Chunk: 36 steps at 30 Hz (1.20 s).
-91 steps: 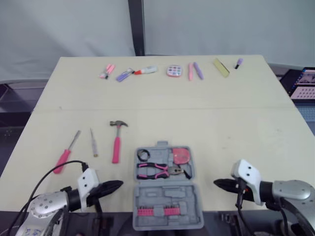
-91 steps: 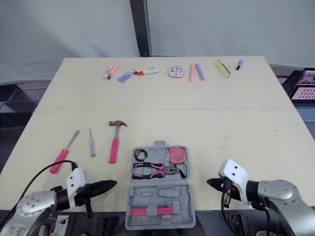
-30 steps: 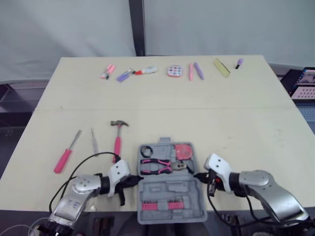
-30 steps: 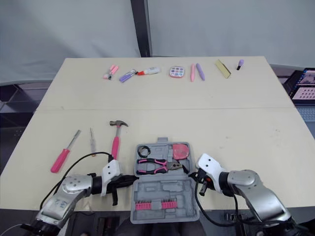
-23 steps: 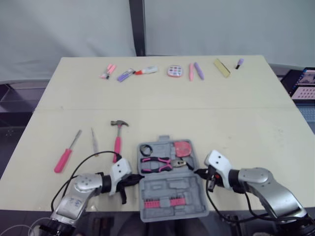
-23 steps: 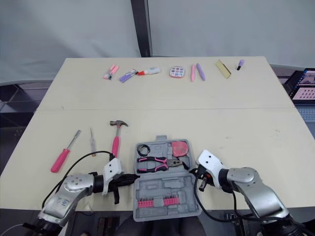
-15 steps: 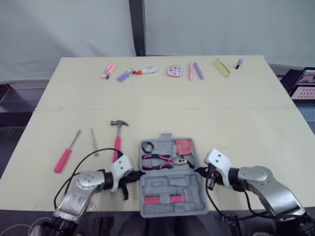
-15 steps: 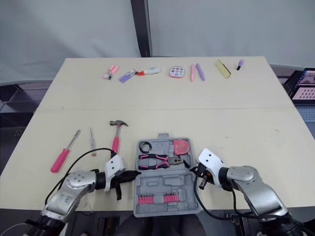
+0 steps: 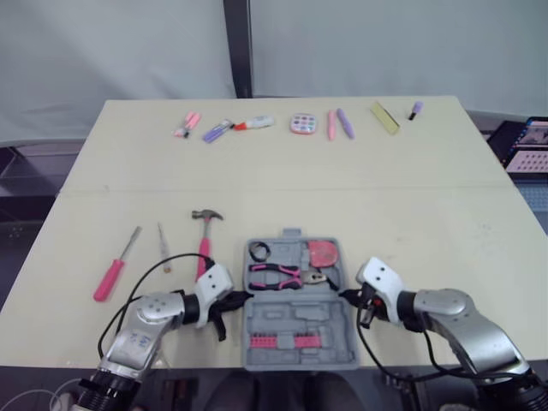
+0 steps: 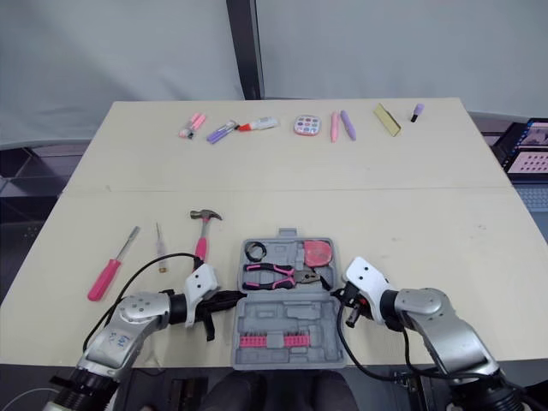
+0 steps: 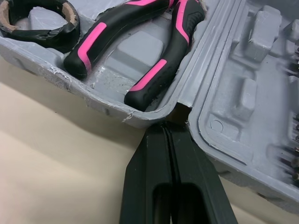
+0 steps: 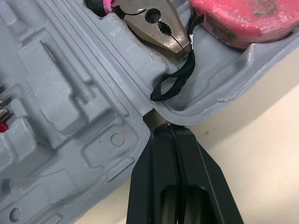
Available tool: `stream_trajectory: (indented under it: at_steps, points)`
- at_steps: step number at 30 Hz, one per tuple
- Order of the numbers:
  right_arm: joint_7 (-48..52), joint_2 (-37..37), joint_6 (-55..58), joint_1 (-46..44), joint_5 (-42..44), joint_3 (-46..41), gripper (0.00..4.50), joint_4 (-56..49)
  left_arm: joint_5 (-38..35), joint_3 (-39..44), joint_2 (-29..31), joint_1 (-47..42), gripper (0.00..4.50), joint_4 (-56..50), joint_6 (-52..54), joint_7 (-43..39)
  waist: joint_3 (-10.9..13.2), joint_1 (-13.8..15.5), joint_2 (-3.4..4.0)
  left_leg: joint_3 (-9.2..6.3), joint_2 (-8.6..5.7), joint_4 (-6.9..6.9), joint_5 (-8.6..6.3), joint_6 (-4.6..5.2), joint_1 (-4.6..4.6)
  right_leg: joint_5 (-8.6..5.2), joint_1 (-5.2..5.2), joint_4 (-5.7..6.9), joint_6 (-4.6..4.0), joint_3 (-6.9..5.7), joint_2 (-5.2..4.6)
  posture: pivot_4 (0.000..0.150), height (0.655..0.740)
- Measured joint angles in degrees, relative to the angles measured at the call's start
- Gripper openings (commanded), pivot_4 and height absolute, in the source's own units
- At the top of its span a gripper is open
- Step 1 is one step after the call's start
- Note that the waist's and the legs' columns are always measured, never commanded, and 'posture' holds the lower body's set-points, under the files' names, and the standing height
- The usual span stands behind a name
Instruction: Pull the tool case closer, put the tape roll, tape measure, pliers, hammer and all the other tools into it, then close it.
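Case lies open at lower centre; tape roll, pliers and tape measure sit inside; hammer and screwdrivers lie at lower left, yet to go in; closing remains; left gripper and right gripper, fingers pressed together, touch its hinge ends.

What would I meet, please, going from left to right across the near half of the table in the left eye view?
pink screwdriver → thin screwdriver → hammer → open tool case
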Motion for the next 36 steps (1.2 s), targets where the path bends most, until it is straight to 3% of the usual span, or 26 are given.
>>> stream_trajectory:
  at_steps: [36]
  points:
    - [-4.4, 3.9, 1.1, -2.9, -2.5, -0.1, 0.02, 1.4, 0.2, 1.1, -1.7, -3.6, 0.03, 4.4, -1.0, 1.2, 0.0, -0.1, 0.0, 0.04, -0.03, 0.07, 0.0, 0.0, -0.04, 0.0, -0.31, 0.28, 0.0, 0.02, -0.03, 0.15, 0.74]
